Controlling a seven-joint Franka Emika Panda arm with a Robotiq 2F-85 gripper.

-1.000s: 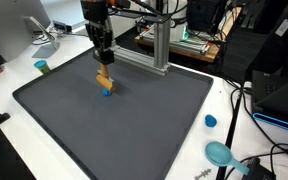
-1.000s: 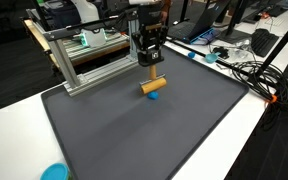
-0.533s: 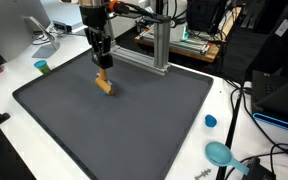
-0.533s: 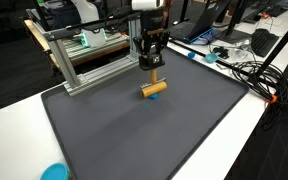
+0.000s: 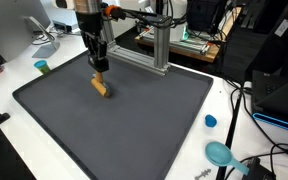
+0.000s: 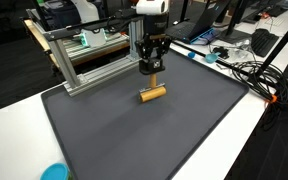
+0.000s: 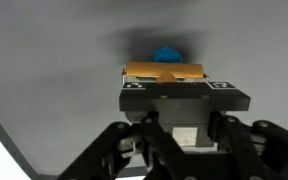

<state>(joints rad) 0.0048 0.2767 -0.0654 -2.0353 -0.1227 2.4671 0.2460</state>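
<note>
Roller [image 6: 152,94]: orange-tan short bar, held level and sideways.
Blue piece [image 7: 166,54]: peeking out behind it.
Place: held low over the grey mat's [image 6: 134,140] far half.

- I see an orange-tan roller [image 5: 101,87] with a blue piece [image 7: 165,55].
- My gripper [image 5: 100,68]: black.
- Mat [image 5: 134,125]: plain dark grey.
- Lower right, a light-blue scoop [image 5: 220,153].

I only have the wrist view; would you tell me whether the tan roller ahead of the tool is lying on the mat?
Observer: No, in both exterior views the tan roller is held above the dark mat, right below the tool.
Operator: What stands beyond the mat?
Observer: A metal frame runs along one edge.
Operator: Is anything lying off the mat?
Observer: A small blue cap sits just past another edge.
</note>
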